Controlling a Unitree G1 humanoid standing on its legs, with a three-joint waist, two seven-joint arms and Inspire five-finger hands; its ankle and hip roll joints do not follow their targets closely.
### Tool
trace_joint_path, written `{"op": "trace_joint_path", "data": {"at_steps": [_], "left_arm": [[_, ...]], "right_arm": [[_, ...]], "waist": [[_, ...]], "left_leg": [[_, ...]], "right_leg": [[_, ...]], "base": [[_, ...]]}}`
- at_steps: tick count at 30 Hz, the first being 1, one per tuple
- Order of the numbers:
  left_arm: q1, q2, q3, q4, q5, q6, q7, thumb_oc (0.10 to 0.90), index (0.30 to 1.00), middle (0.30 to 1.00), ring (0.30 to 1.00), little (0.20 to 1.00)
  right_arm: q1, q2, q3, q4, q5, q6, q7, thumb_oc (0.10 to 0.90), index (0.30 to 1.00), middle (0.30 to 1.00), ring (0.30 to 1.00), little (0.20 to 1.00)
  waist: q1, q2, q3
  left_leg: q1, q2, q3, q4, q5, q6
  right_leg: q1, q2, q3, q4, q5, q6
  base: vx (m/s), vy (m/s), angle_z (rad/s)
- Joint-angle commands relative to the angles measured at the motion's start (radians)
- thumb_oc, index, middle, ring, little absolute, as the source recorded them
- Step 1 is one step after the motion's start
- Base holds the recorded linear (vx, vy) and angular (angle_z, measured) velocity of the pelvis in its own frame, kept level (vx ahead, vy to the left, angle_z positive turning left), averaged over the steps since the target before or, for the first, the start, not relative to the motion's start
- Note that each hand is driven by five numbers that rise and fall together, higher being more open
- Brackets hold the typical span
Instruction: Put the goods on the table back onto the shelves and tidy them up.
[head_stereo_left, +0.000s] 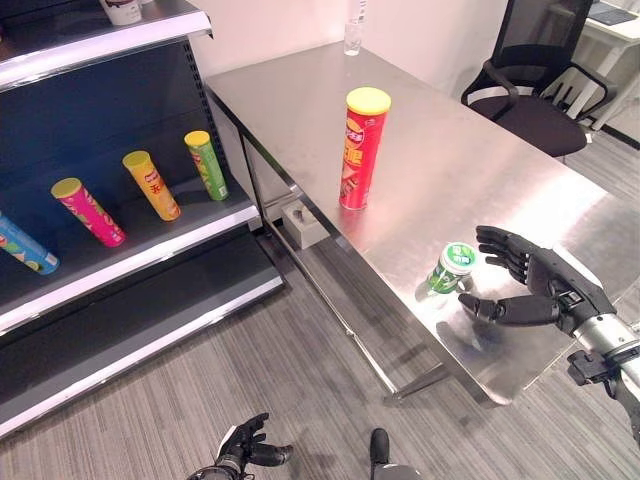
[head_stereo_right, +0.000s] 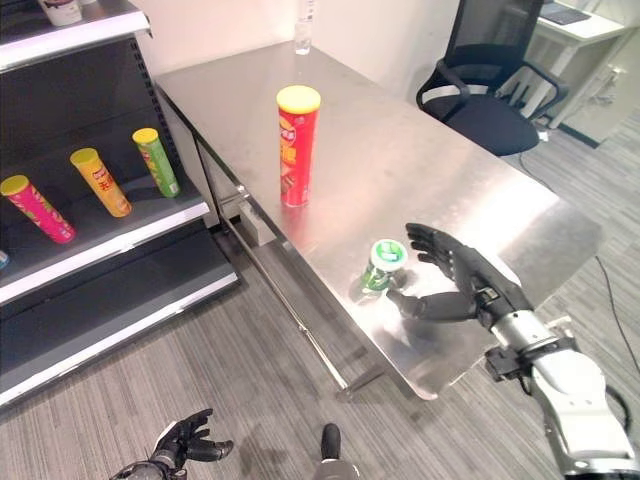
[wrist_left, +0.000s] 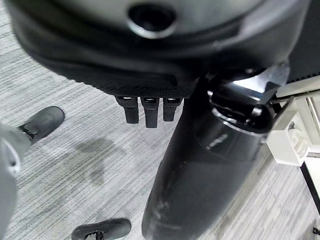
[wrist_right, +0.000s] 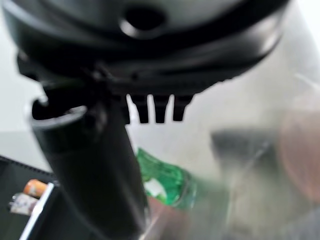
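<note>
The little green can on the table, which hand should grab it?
The right hand. It is open, right beside the green can on the table, with the can still in front of the fingertips. The left hand hangs low over the floor, away from the table.

Open steel surface (head_stereo_left: 470, 170) between the tall red can (head_stereo_left: 360, 150) and the small green can (head_stereo_left: 450, 268). Right hand (head_stereo_left: 530, 285) spread just beside the green can. Free gaps between 4 tilted cans (head_stereo_left: 155, 185) on the shelf (head_stereo_left: 180, 240).
</note>
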Motion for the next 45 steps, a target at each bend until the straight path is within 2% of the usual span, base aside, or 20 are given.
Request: {"op": "trace_joint_path", "data": {"at_steps": [1,6,11,19,20,21,22,45], "left_arm": [[-0.042,0.050,0.012,-0.004,0.022,-0.038,0.001,0.800,0.900,0.900,0.900,0.900],[-0.033,0.050,0.007,-0.010,0.018,-0.035,0.001,0.800,0.900,0.900,0.900,0.900],[-0.027,0.051,0.009,-0.011,0.017,-0.034,-0.005,0.800,0.900,0.900,0.900,0.900],[-0.020,0.050,0.008,-0.014,0.014,-0.033,-0.006,0.800,0.900,0.900,0.900,0.900],[-0.021,0.051,0.007,-0.013,0.015,-0.033,-0.004,0.800,0.900,0.900,0.900,0.900],[-0.021,0.052,0.006,-0.014,0.015,-0.032,-0.004,0.800,0.900,0.900,0.900,0.900],[-0.020,0.052,0.007,-0.015,0.013,-0.032,-0.003,0.800,0.900,0.900,0.900,0.900],[-0.007,0.055,0.017,-0.016,0.015,-0.030,-0.003,0.800,0.900,0.900,0.900,0.900]], "right_arm": [[-0.136,0.012,-0.060,-0.034,-0.002,-0.091,-0.073,0.800,0.900,0.900,0.900,0.900],[-0.174,0.041,-0.033,0.011,-0.005,-0.092,-0.093,0.800,0.900,0.900,0.900,0.900],[-0.184,0.054,-0.018,0.017,0.030,-0.089,-0.069,0.800,0.900,0.900,0.900,0.900],[-0.197,0.057,0.001,0.052,0.002,-0.086,-0.082,0.800,0.900,0.900,0.900,0.900],[-0.202,0.056,0.010,0.062,-0.010,-0.084,-0.085,0.712,0.768,0.768,0.768,0.768],[-0.202,0.054,0.012,0.068,-0.013,-0.081,-0.086,0.574,0.561,0.561,0.561,0.561],[-0.202,0.053,0.014,0.070,-0.017,-0.079,-0.086,0.400,0.300,0.300,0.300,0.300],[-0.203,0.081,0.006,0.054,-0.029,-0.086,-0.097,0.400,0.300,0.300,0.300,0.300]], "waist": [[-0.001,-0.059,-0.008],[0.014,-0.056,-0.008],[0.029,-0.056,-0.007],[0.041,-0.060,-0.007],[0.044,-0.061,-0.006],[0.044,-0.061,-0.006],[0.045,-0.063,-0.005],[0.061,-0.071,-0.013]], "left_leg": [[-0.006,0.018,0.020,0.019,0.024,-0.035],[-0.004,0.015,0.012,0.018,0.022,-0.034],[-0.002,0.014,0.000,0.017,0.022,-0.034],[-0.003,0.013,-0.008,0.016,0.021,-0.033],[-0.004,0.013,-0.010,0.015,0.021,-0.033],[-0.003,0.012,-0.011,0.015,0.020,-0.033],[-0.003,0.012,-0.014,0.015,0.020,-0.033],[0.006,0.024,-0.026,0.017,0.024,-0.036]], "right_leg": [[0.105,-0.011,-0.051,0.063,-0.177,0.045],[0.115,-0.010,-0.060,0.059,-0.179,0.043],[0.125,-0.008,-0.075,0.058,-0.182,0.042],[0.133,-0.009,-0.085,0.059,-0.184,0.042],[0.133,-0.009,-0.085,0.057,-0.184,0.042],[0.133,-0.009,-0.087,0.058,-0.185,0.041],[0.134,-0.009,-0.088,0.058,-0.184,0.041],[0.151,0.003,-0.104,0.056,-0.191,0.033]], "base": [[0.04,-0.031,0.09],[0.03,-0.017,0.13],[0.03,-0.015,0.05],[0.02,-0.004,0.05],[0.02,-0.007,0.06],[0.02,-0.012,0.07],[0.01,-0.010,0.08],[0.00,-0.006,0.03]]}}
